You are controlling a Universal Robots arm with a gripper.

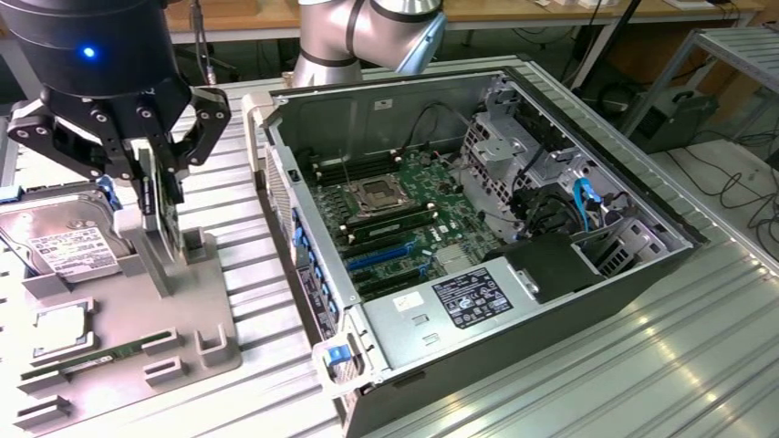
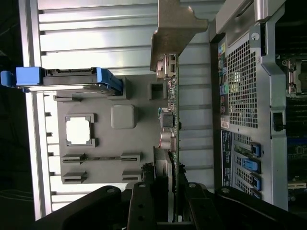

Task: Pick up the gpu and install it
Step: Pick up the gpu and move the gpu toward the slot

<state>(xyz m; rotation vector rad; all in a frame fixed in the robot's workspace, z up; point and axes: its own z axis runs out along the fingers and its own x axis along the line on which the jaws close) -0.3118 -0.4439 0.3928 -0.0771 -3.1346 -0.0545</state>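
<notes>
The gpu (image 1: pixel 156 205) stands on edge between the fingers of the tool (image 1: pixel 149 187), which are clamped on its two faces. In the wrist view the gpu (image 2: pixel 174 96) shows edge-on, with its silver bracket (image 2: pixel 169 28) at the end away from the tool (image 2: pixel 172 194). Its long axis runs parallel to the near wall of the computer case (image 2: pixel 242 96).

The card hangs over the grey parts tray (image 1: pixel 207 301). Whether it is clear of its holder cannot be told.

The open computer case (image 1: pixel 487 228) lies to the exterior view's right of the tool, just beside the tray.

Count:
- gpu: one
- hard drive (image 1: pixel 67 242): one
- memory stick (image 1: pixel 104 356): one
- processor (image 1: pixel 61 328): one

All of these sit on one slatted metal worktop (image 1: pixel 633 365).
</notes>
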